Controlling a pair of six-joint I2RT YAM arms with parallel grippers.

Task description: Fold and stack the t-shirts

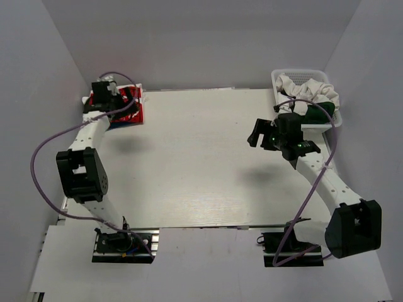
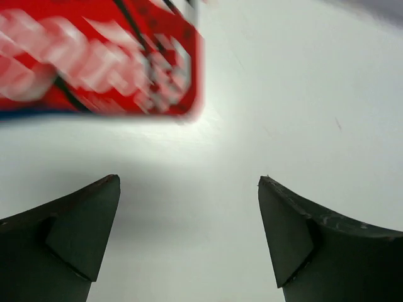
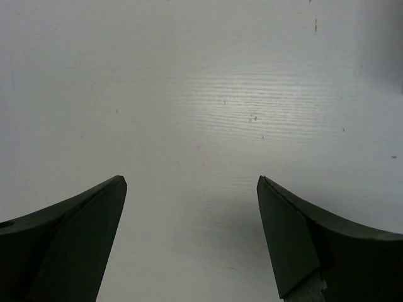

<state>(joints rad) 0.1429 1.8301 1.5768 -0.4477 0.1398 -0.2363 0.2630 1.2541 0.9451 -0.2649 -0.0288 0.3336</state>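
A folded t-shirt with a mostly red print (image 1: 126,108) lies on a small stack at the table's far left corner. In the left wrist view its red face (image 2: 101,56) is blurred, with a thin blue edge (image 2: 38,112) beneath it. My left gripper (image 1: 128,99) hovers over that stack, and its jaws (image 2: 189,182) stand open and empty above bare table just beside the shirt. My right gripper (image 1: 257,135) hangs open over the right half of the table, with only the tabletop between its fingers (image 3: 192,182). More crumpled white t-shirts (image 1: 308,90) and a dark green one (image 1: 317,113) sit in the basket.
A white lattice basket (image 1: 301,73) stands at the far right corner, just behind my right arm. Grey walls close in the table on the left, back and right. A purple cable (image 1: 38,157) loops out from the left arm.
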